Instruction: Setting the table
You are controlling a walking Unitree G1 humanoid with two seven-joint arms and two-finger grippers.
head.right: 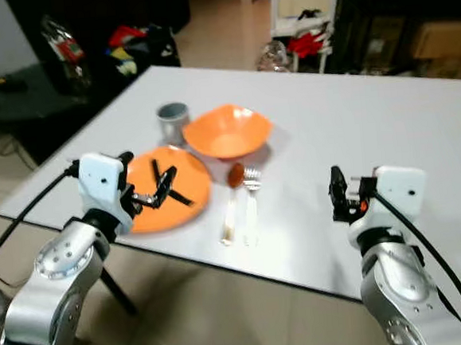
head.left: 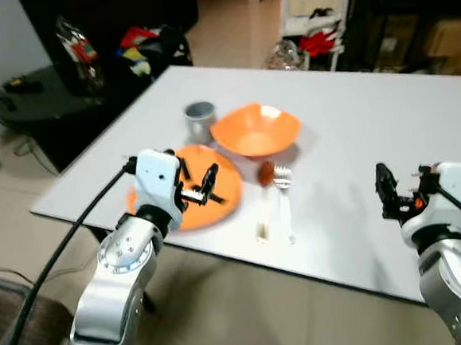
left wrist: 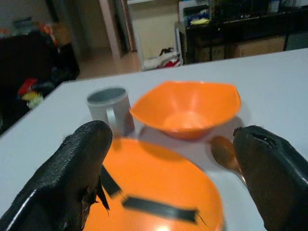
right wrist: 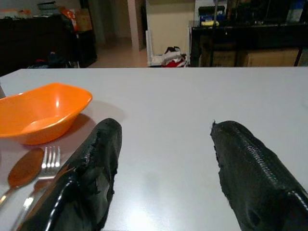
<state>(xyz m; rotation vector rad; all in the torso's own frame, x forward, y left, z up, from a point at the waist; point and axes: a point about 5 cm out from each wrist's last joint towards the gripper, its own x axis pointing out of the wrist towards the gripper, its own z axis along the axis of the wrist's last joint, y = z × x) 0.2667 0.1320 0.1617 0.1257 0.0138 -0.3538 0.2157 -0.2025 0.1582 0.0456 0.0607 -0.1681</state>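
On the white table [head.left: 354,123] lie an orange plate [head.left: 218,169], an orange bowl [head.left: 257,130] behind it, and a grey cup [head.left: 200,119] to the bowl's left. A brown-headed spoon [head.left: 264,187] and a silver fork [head.left: 284,196] lie side by side right of the plate. My left gripper [head.left: 198,183] hovers open over the plate with nothing between its fingers. My right gripper [head.left: 396,191] hangs open over bare table near the front edge, well right of the fork [right wrist: 42,166].
A dark cabinet with bags and clutter [head.left: 133,48] stands beyond the table's left corner. A black shelf with boxes [head.left: 410,22] is at the back right. A black round stand [head.left: 29,96] sits on the floor at the left.
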